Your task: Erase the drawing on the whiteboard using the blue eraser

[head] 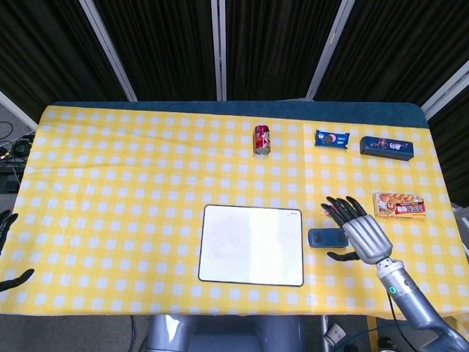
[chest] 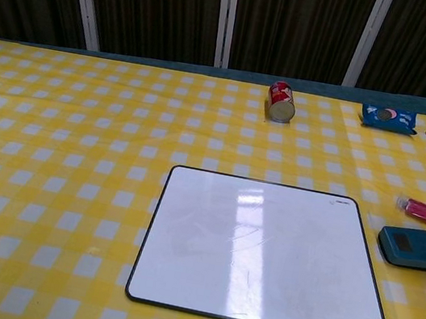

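A white rectangular whiteboard (chest: 266, 254) with faint grey smudges lies at lower centre. The flat blue eraser (chest: 419, 248) rests on the yellow checked tablecloth (chest: 70, 185) just right of it. The right hand (head: 360, 235), fingers spread, holds nothing. Erasing looks finished; the hand need only withdraw.

Left robot hand (head: 9, 249) mostly cut off at the head view's left edge.

I can read nothing: print on the can (chest: 281, 101) and snack packs (head: 331, 138) is too small.
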{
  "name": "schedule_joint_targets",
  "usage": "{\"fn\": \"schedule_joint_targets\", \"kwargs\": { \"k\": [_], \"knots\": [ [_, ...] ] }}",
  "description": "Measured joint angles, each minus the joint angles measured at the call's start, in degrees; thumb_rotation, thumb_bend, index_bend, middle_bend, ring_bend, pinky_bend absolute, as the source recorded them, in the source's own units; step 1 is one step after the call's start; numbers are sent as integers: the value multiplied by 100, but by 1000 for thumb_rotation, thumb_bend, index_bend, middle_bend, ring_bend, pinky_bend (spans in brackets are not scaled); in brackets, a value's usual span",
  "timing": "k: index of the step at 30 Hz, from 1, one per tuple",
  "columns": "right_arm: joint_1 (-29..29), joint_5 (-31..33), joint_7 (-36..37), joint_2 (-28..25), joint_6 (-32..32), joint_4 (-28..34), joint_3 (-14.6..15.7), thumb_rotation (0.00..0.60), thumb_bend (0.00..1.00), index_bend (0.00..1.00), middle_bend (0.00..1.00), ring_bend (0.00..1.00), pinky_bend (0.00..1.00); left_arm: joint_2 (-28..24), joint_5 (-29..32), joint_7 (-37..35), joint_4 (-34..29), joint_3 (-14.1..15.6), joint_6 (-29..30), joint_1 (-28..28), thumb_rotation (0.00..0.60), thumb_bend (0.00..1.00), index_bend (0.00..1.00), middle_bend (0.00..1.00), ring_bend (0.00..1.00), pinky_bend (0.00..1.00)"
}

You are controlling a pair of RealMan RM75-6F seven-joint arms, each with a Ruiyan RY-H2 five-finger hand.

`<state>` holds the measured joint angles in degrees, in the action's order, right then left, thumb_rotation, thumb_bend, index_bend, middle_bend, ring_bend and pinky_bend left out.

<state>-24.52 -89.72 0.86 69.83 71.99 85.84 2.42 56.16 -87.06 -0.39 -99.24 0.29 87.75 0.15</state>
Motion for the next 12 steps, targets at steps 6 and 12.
{"fn": "schedule_joint_targets", "kwargs": {
  "k": [6, 12],
  "knots": [
    [596, -229, -185, -254, 1018, 96, 29, 600, 0, 0, 0, 0, 0, -5, -106, -186, 140, 25, 84, 36, 600, 0, 0, 0, 0, 0],
    [1024, -345, -486, -351, 1506, 108, 25, 600, 0, 0, 0, 0, 0, -32, -161, -374, 203, 46, 143, 72, 600, 0, 0, 0, 0, 0]
  ]
}}
